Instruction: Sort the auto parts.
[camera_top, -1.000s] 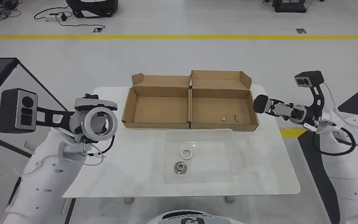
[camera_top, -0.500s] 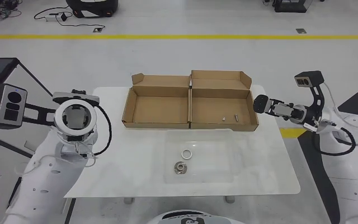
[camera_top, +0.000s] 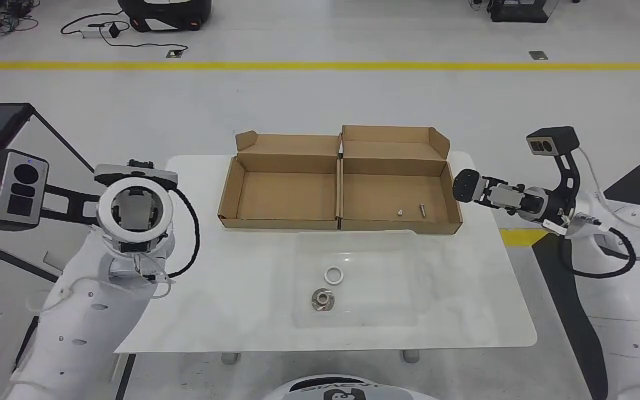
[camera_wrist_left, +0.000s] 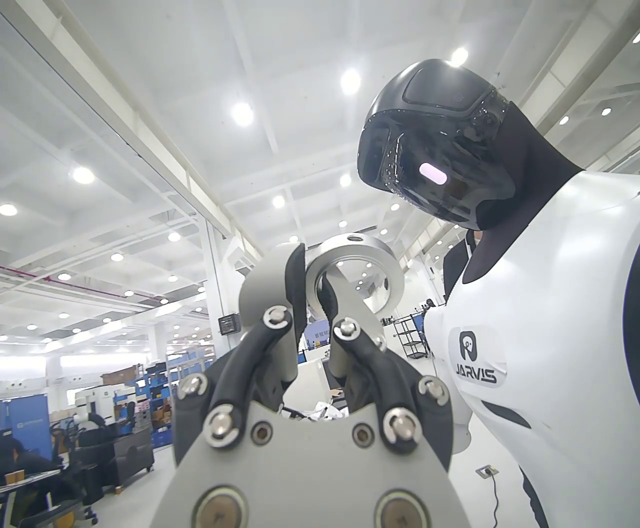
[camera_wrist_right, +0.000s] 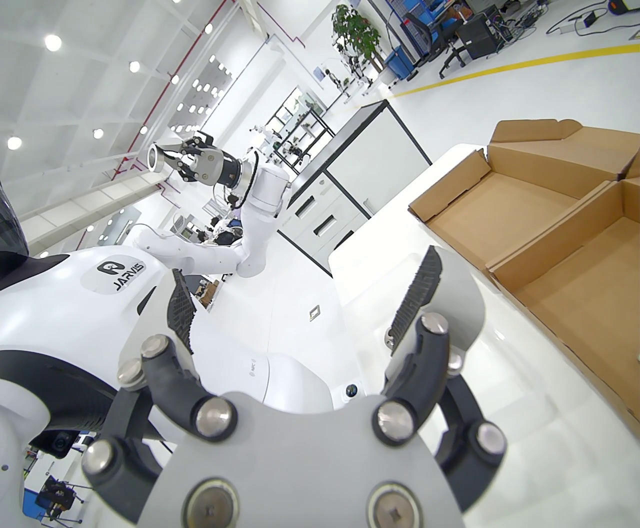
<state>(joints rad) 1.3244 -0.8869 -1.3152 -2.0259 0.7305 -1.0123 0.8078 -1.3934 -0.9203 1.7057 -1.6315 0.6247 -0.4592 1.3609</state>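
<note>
Large silver metal ring (camera_wrist_left: 352, 243): being held up in the air, well to the left of the empty brown cardboard box (camera_top: 285, 195), out by the edge of the white table (camera_top: 240, 300). Its open face is turning up toward the head.

Left gripper (camera_wrist_left: 312, 280): clamping the ring's wall, one finger inside the bore and one outside.

Second brown cardboard box (camera_top: 385, 190): sitting flush against the empty box's right side, holding two small screws (camera_top: 400, 212).

Clear plastic tray (camera_top: 385, 295): lying just on the robot's side of the empty box, carrying a small white ring (camera_top: 335, 274) and a grey metal fitting (camera_top: 322, 297).

Right gripper (camera_wrist_right: 305, 290): hanging well to the right of the empty box, past its neighbour, jaws spread wide with nothing between them.

Judging the step: one part is picked and is being carried or shown to the head before placing. Screws are occupying the neighbour, so the ring probably belongs in the empty box. The next move calls for swinging the arm inward over that box, lowering, then opening the jaws. The ring is heavy and pinched at one wall only, so it could pivot.
</note>
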